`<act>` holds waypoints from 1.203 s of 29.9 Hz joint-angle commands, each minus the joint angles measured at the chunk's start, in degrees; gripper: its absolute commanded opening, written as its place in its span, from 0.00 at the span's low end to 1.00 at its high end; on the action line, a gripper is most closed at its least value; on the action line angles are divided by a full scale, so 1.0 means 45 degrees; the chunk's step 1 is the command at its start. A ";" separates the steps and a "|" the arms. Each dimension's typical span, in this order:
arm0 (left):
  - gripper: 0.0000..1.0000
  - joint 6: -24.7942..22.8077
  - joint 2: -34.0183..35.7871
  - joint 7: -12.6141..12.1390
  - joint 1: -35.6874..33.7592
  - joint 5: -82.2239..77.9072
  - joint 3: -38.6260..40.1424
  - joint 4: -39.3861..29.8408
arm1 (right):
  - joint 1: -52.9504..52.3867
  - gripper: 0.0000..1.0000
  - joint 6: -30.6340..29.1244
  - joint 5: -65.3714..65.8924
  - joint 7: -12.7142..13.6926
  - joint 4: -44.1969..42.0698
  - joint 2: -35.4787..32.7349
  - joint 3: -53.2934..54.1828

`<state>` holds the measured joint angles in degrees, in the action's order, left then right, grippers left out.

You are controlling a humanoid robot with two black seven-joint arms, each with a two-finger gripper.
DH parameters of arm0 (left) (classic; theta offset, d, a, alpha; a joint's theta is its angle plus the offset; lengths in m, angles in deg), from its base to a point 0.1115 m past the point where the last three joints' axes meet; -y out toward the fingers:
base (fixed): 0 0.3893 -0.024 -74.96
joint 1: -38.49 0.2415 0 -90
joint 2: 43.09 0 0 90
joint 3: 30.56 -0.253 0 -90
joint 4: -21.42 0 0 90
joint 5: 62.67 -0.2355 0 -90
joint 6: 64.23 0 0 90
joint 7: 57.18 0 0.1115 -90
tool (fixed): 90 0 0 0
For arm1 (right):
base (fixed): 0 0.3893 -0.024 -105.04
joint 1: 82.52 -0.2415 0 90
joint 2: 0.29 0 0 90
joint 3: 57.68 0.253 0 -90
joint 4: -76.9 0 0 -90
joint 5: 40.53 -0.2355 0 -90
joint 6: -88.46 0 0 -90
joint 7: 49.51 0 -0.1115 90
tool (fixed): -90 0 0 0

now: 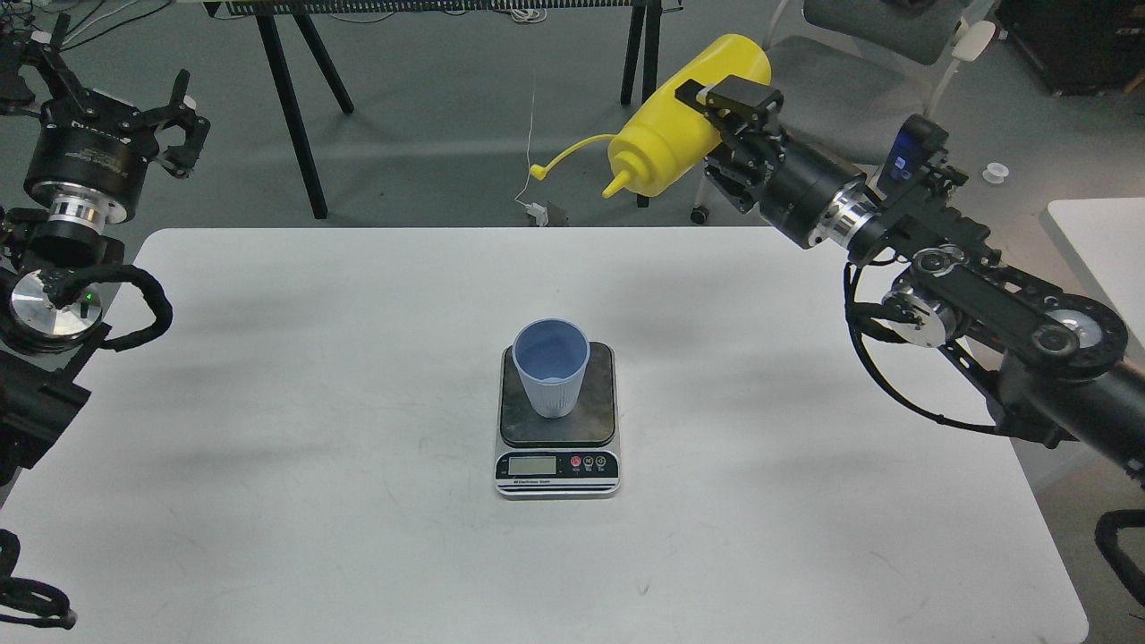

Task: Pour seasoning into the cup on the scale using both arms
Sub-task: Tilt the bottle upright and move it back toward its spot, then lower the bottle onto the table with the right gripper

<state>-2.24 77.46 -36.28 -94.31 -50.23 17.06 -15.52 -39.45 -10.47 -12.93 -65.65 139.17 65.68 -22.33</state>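
Note:
The pale blue ribbed cup (552,367) stands upright on the dark top plate of the scale (557,465), in the middle of the white table. My right gripper (716,98) is shut on the yellow seasoning bottle (684,116), held high beyond the table's far edge, up and right of the cup. The bottle is tilted, nozzle pointing down-left, and its cap strap hangs out to the left. My left gripper (174,121) is open and empty, raised at the far left, away from the cup.
The white table (268,402) bears only the scale and cup. Behind it stand black trestle legs (295,107) and a grey chair (841,89). A second white table's corner (1100,241) is at the right edge.

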 commanded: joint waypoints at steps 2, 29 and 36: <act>0.99 0.0000 -0.0012 0.0002 0.0000 -0.0011 -0.0016 -0.0014 | 0.1380 0.35 -0.1059 -0.3081 -0.0007 -0.0030 -0.0129 0.1242; 0.99 0.0000 -0.0032 -0.0017 0.0293 -0.0050 -0.0133 -0.0717 | 0.8181 0.37 -0.4238 -1.0470 0.0071 -0.0577 0.4187 0.5152; 0.99 0.0000 -0.0149 -0.0017 0.0312 -0.0089 -0.0153 -0.0717 | 0.8551 0.38 -0.4238 -1.0568 0.0012 -0.0635 0.4949 0.5230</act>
<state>-2.23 76.93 -36.34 -92.92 -50.56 16.37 -18.75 -2.01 -29.54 -60.28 -65.43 136.51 86.57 1.10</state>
